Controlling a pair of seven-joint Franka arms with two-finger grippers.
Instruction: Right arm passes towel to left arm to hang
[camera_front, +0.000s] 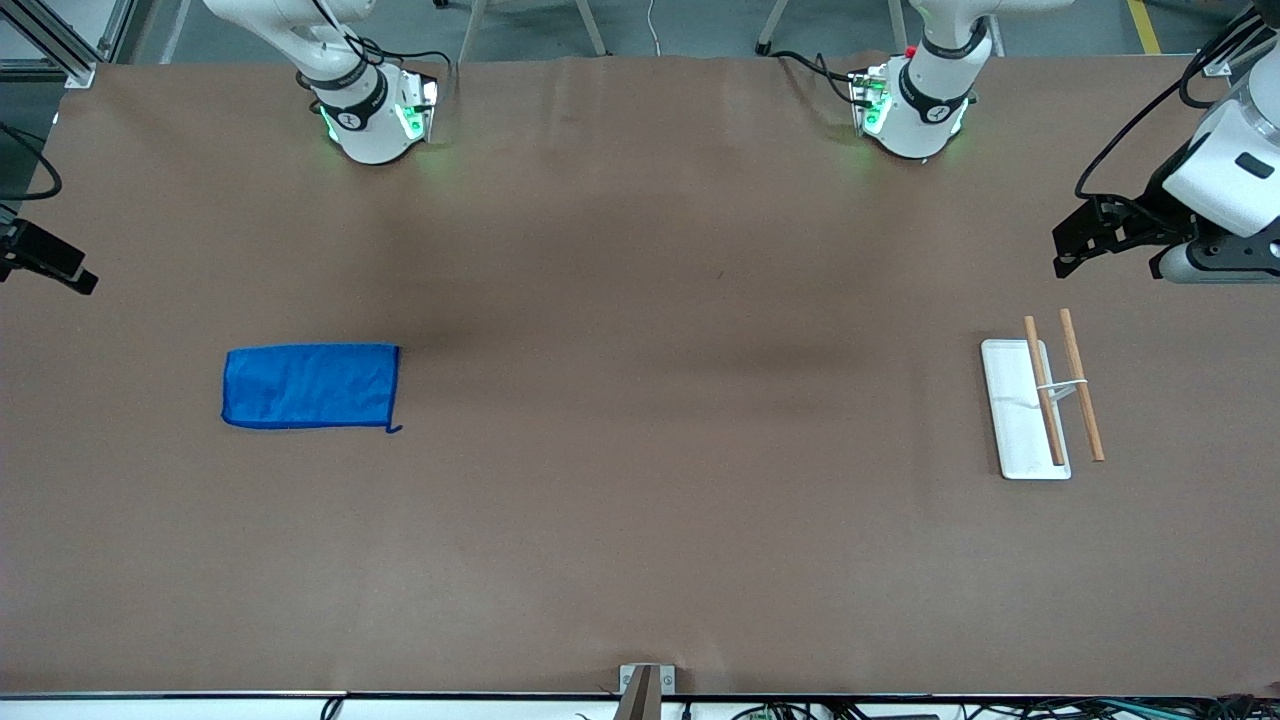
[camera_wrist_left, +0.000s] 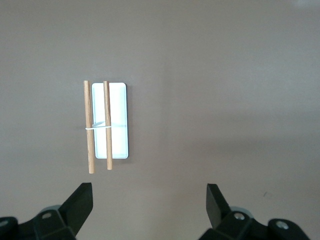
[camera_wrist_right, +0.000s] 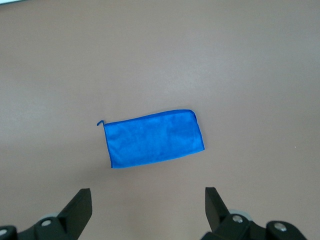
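The blue towel (camera_front: 311, 387) lies flat and folded on the brown table toward the right arm's end, its small loop tail at one corner. It also shows in the right wrist view (camera_wrist_right: 154, 138). My right gripper (camera_wrist_right: 148, 200) hangs high over the table near the towel, open and empty; in the front view only its black tip (camera_front: 60, 266) shows at the edge. My left gripper (camera_front: 1075, 240) is open and empty, up in the air near the hanging rack (camera_front: 1040, 405). In the left wrist view the left gripper (camera_wrist_left: 149, 197) is clear of the rack (camera_wrist_left: 107, 125).
The rack is a white flat base with two wooden rods (camera_front: 1080, 385) held above it, toward the left arm's end. The arm bases (camera_front: 370, 115) (camera_front: 915, 105) stand along the table's back edge. A camera mount (camera_front: 645, 685) sits at the front edge.
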